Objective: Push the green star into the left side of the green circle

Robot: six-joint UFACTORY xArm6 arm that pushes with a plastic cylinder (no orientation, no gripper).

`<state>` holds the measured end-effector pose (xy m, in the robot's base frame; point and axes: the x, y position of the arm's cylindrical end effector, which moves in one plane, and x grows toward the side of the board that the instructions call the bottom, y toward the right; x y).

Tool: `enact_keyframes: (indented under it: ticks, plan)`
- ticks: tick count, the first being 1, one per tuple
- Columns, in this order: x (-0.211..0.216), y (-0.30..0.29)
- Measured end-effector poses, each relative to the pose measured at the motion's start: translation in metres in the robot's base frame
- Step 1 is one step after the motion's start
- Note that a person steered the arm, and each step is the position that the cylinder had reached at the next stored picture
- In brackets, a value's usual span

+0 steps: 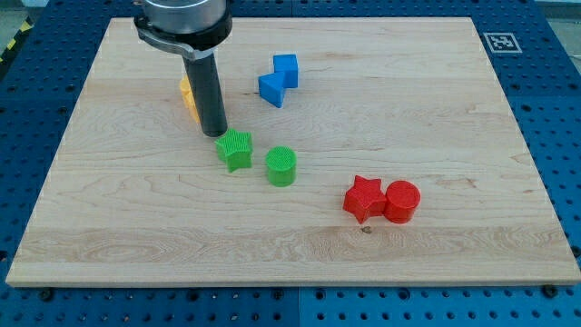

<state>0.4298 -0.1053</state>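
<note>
The green star (235, 149) lies near the middle of the wooden board (109, 209). The green circle (281, 166) stands just to its right and a little lower, with a small gap between them. My tip (214, 133) rests on the board just to the upper left of the green star, very close to it or touching its edge. The dark rod rises from there to the arm's mount at the view's top.
A yellow block (188, 97) sits behind the rod on its left, partly hidden. Two blue blocks (279, 79) lie touching at the upper middle. A red star (364, 198) and a red circle (402, 201) touch at the lower right.
</note>
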Motion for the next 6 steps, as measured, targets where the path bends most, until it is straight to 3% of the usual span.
enact_keyframes:
  ticks: [4, 6]
  plan:
    - [0.037, 0.033]
    - [0.002, 0.064]
